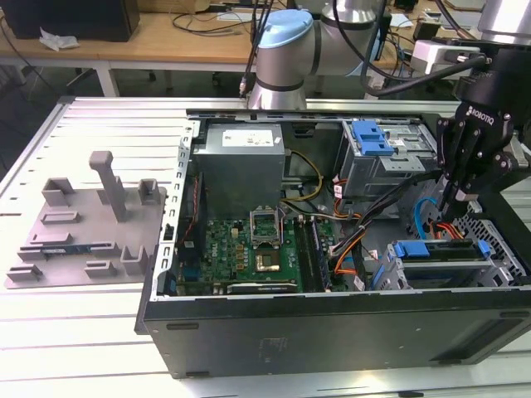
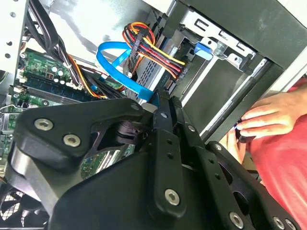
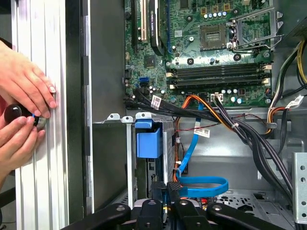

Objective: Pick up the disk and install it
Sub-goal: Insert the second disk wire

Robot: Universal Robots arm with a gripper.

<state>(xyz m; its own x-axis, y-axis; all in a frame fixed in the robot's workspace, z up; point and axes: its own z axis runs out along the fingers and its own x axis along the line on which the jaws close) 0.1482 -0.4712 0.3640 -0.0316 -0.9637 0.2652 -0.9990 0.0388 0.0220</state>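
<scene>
Two jaws (image 1: 459, 199) nearly closed seem to hold the blue cable, hovering above the drive cage where the disk (image 1: 440, 252) sits in its blue carrier inside the computer case (image 1: 332, 319) on the table (image 1: 91, 332); a person's hand (image 3: 26, 88) at the case edge risks being struck

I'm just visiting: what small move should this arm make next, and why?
Probably keep its fingers shut on the blue cable and ease it toward the disk. In the exterior view the gripper hangs above the cage holding the disk, apart from it, and in both wrist views its fingers look shut on the blue cable. A person's hand sits beside the case, so slowly.
</scene>
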